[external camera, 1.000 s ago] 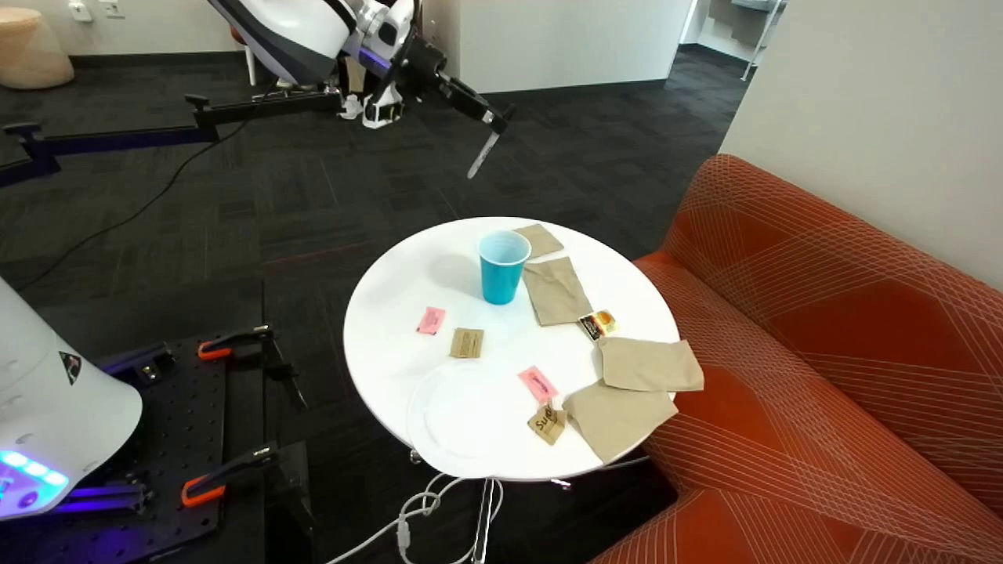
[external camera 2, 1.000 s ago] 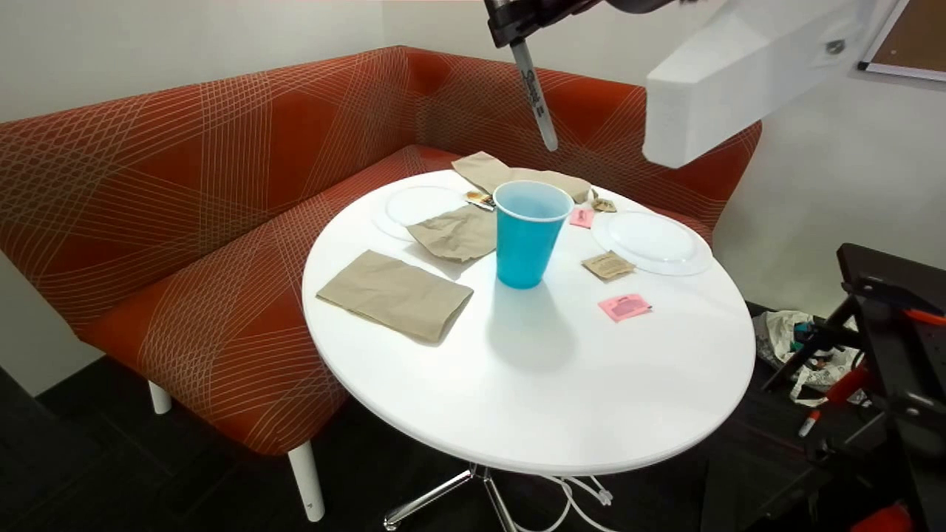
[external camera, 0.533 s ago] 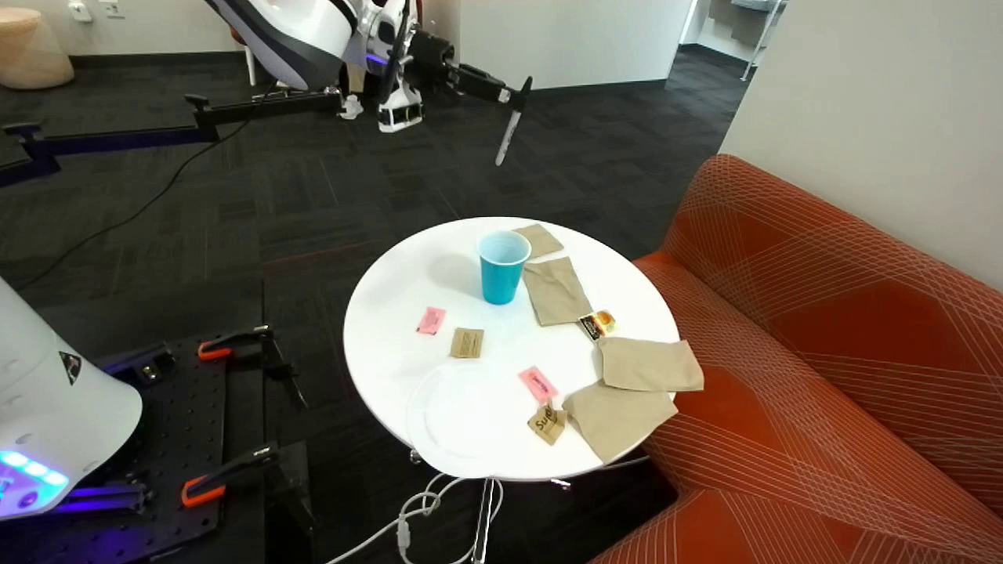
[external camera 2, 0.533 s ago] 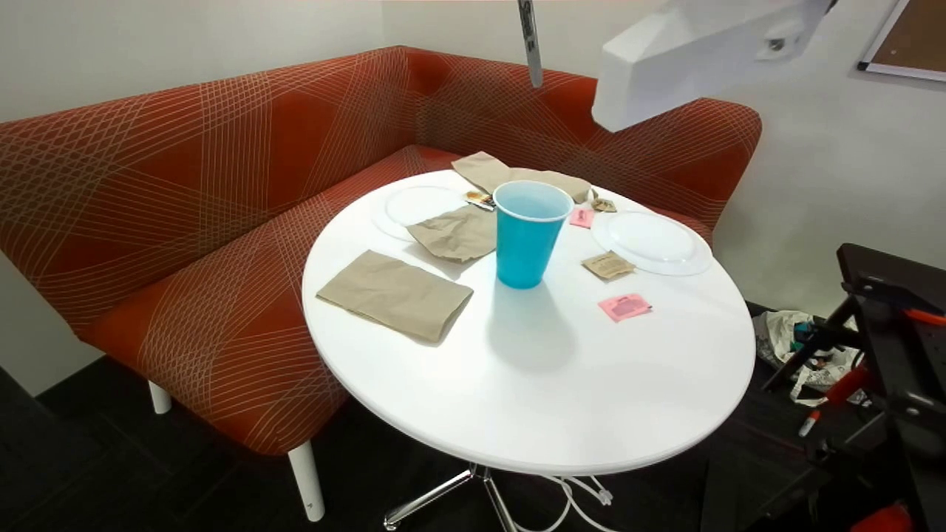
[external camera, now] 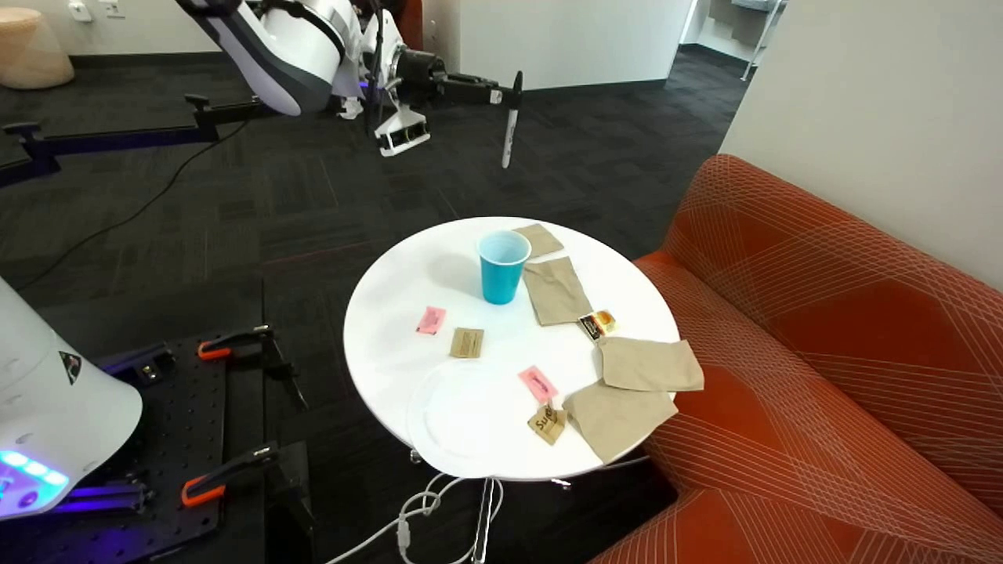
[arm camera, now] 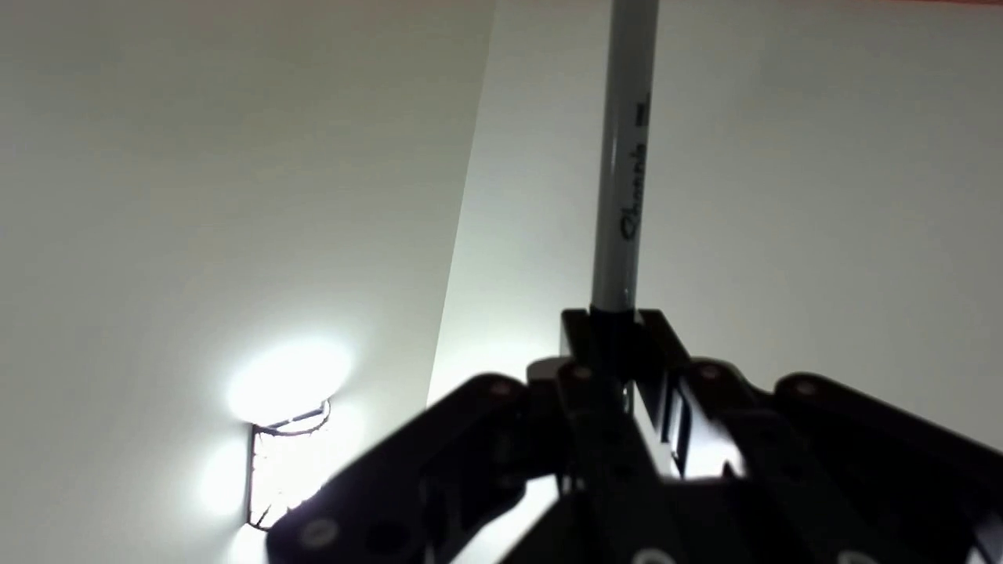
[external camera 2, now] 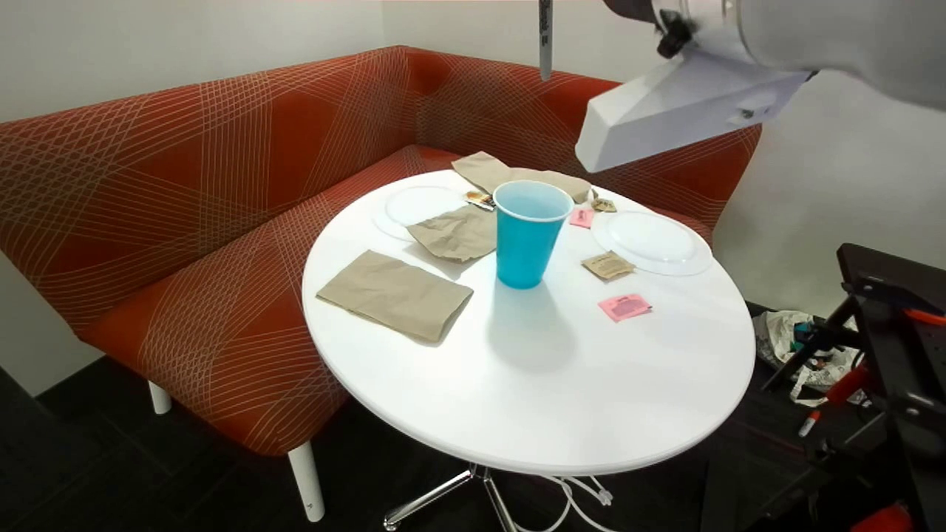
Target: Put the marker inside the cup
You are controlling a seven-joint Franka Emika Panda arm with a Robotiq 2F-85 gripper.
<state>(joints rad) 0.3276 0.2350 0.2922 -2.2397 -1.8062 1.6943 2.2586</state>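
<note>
Wrist view: your gripper (arm camera: 613, 325) grasps the marker (arm camera: 624, 164), so picking is done; in both exterior views it hangs above the cup (external camera: 501, 278), leaving you to align, lower and release.

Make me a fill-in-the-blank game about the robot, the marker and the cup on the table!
1. Up or down: the gripper holds the marker with its pale end pointing ____.
2. Inside or outside: right now the marker is ____ the cup.
3. On the round white table lie exactly ____ pink packets.
4. In the wrist view, the brand name written on the marker is ____.

Missing words: down, outside, two, Sharpie.
</note>
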